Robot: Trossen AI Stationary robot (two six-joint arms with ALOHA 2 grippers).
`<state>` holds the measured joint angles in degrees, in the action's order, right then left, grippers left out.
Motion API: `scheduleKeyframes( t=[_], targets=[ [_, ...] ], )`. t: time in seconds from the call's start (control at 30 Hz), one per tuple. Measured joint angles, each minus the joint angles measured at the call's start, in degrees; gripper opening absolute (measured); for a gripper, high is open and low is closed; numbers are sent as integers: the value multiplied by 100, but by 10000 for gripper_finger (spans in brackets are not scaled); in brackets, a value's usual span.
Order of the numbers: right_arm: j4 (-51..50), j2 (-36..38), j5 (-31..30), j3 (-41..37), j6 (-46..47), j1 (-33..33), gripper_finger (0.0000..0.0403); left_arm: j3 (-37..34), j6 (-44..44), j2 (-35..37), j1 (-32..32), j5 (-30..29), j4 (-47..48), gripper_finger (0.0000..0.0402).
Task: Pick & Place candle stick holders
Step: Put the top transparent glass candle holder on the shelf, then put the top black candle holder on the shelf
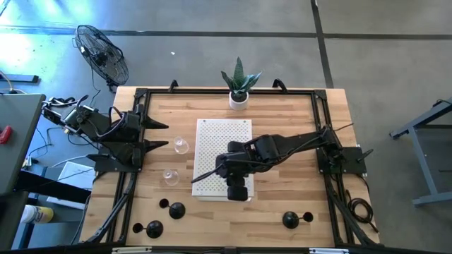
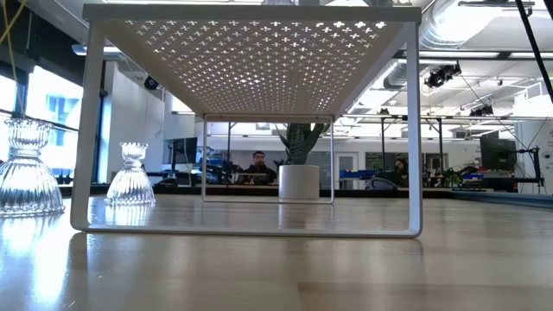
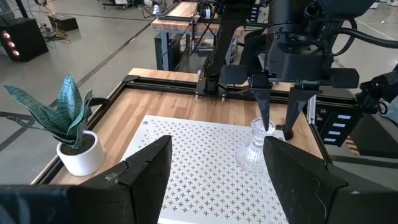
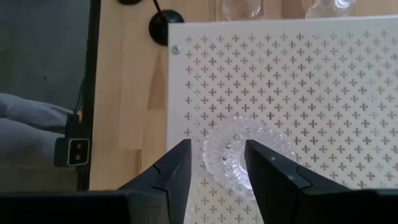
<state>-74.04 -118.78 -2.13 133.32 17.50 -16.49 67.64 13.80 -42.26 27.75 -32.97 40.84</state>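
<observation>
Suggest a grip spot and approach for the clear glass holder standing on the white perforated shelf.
Take the clear glass holder by its narrow upper neck, coming straight down from above. It stands upright on the white perforated shelf, flaring to a wide ribbed base that looks too broad for the fingers. The right pincer already hangs open over it, fingers either side of the neck.

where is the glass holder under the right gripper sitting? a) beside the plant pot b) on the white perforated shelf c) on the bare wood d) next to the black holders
b: the clear glass holder stands on the white perforated shelf, with the right gripper open above it.
</observation>
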Motion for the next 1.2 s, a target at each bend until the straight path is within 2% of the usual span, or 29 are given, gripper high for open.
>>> scheduleKeyframes(
  t=[0.77,1.03,1.2],
  targets=[
    [881,0,275,0,-662,11,142,0,1,0,0,0,0,250],
    [1697,0,203,0,-1432,-42,142,0,0,0,0,0,1,250],
    [1933,5,-201,155,-2062,-202,142,0,2,0,1,1,-1,250]
  ],
)
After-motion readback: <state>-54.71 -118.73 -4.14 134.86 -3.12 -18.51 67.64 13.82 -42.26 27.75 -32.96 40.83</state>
